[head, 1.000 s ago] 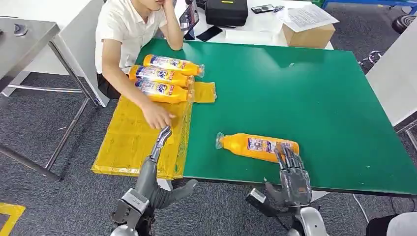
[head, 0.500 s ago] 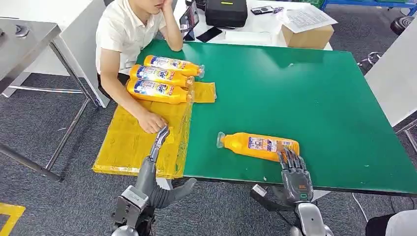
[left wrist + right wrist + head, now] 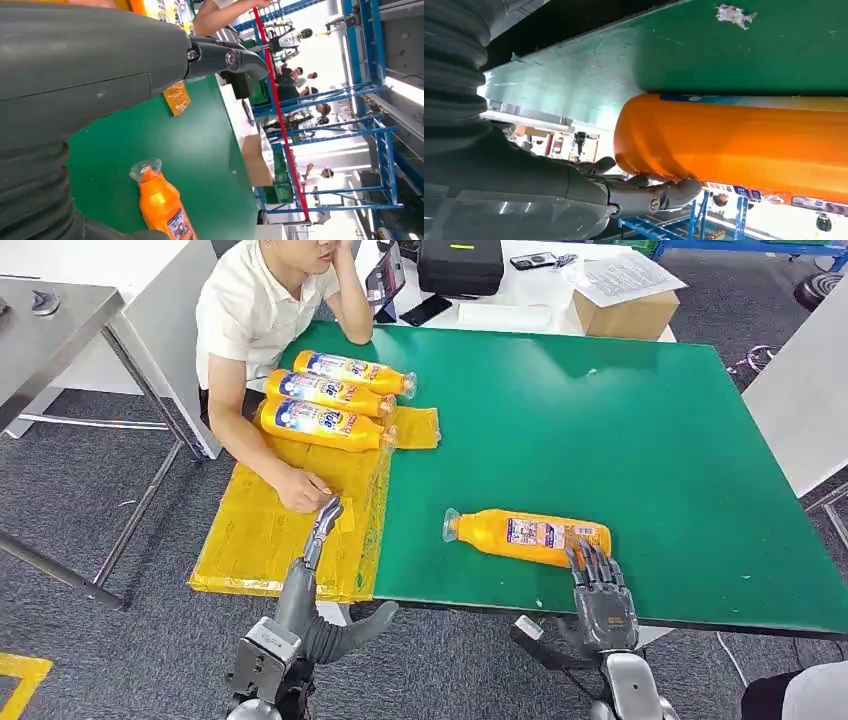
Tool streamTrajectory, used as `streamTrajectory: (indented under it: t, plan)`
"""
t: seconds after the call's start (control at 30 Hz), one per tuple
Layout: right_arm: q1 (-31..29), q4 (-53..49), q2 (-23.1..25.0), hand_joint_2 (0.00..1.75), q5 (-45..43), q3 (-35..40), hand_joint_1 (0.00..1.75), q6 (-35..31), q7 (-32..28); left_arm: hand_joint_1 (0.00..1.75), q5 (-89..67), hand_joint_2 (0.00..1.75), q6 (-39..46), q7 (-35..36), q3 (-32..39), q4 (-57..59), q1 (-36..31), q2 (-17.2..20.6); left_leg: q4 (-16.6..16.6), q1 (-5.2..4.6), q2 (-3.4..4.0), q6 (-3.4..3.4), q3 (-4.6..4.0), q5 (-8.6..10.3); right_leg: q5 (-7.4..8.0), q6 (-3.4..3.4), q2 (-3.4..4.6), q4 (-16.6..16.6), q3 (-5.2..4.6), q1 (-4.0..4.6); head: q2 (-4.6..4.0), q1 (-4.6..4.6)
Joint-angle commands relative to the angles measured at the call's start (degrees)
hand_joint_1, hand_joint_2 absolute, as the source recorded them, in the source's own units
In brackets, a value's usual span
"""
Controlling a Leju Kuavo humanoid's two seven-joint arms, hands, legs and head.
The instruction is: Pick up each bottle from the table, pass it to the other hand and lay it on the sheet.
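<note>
Three bottles (image 3: 330, 398) on yellow sheet (image 3: 270, 520), touching.

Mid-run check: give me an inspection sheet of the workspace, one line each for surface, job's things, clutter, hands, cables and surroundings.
Surface: green table, a small scrap near its front edge.
Job's things: three orange bottles lie side by side on the yellow sheet; a fourth bottle lies on the green table.
Clutter: only the small scrap seen on the green table.
Hands: right hand at the fourth bottle's base, fingers against it, not clearly gripping; left hand over the sheet, holding nothing.
Cables: one on the floor at the front right, coiled ones beyond the table's back right corner.
Surroundings: seated person's hand rests on the sheet near the left hand; cardboard box and black case on the white table behind.
</note>
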Motion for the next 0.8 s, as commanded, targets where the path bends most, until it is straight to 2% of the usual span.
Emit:
streamTrajectory:
  t: [0.03, 0.27, 0.43, 0.47, 0.6, 0.7, 0.8]
  plan:
    - [-3.51, 4.17, -0.71, 1.75, 0.56, -0.03, 0.0, -0.15, 0.67, 0.0, 0.17, 1.75, -0.05, 0.35, 0.69, 2.79, -0.74, -0.14, -0.04, 0.03, 0.1, -0.11, 0.17, -0.06, -0.01, -0.11, 0.13, -0.04, 0.13, 0.03, 0.0, 0.0]
    - [-7.17, 3.23, 0.07, 1.75, 3.95, 1.64, 0.0, -0.96, 0.31, 0.0, 0.32, 1.75, -0.43, 0.56, 0.31, 3.32, -1.62, -0.34, -0.02, -0.01, 0.21, -0.07, 0.06, -0.01, 0.06, -0.09, 0.21, -0.01, 0.0, -0.01, 0.0, 0.0]
    - [-5.86, -7.68, 0.7, 1.75, 6.12, 3.45, 0.0, -0.96, -1.33, 0.0, 0.48, 1.75, -0.99, 0.67, -0.17, 3.65, -2.16, -0.5, 0.02, -0.01, 0.38, -0.1, -0.07, 0.02, 0.23, -0.22, 0.32, 0.07, -0.22, -0.01, 0.0, 0.0]
    - [-2.49, -19.83, 1.76, 1.75, 2.91, 2.02, 0.0, -0.96, -10.64, 0.0, 0.57, 1.75, -1.18, 0.67, -0.58, 4.02, -2.55, -0.53, 0.07, 0.01, 0.44, -0.15, -0.07, 0.01, 0.23, -0.26, 0.39, 0.11, -0.24, 0.01, 0.0, 0.0]
    - [-0.31, -20.91, 5.16, 1.75, 0.63, 0.64, 0.0, -0.96, -15.26, 0.0, 0.56, 1.75, -1.06, 0.67, -1.27, 4.56, -3.17, -0.54, 0.02, -0.01, 0.32, -0.19, -0.53, 0.26, 0.43, -0.25, 0.25, 0.13, -0.69, 0.0, 0.0, 0.0]
    - [-0.35, -19.07, 6.69, 1.75, -1.06, -1.59, 0.0, -0.96, -19.64, 0.0, 0.63, 1.75, -0.94, 0.69, -1.37, 4.55, -3.1, -0.28, -0.07, 0.06, 0.52, -0.25, -0.4, 0.29, 0.52, -0.37, 0.36, 0.02, -0.67, 0.09, 0.0, -0.13]
    - [-0.41, -16.77, 8.08, 1.75, -2.48, -3.23, 0.0, -0.96, -23.17, 0.0, 0.88, 1.75, -0.94, 0.71, -1.35, 4.62, -3.18, -0.09, -0.09, 0.17, 0.18, -0.32, -0.24, 0.33, 0.36, -0.43, 0.04, -0.02, -0.44, 0.21, 0.0, -0.02]
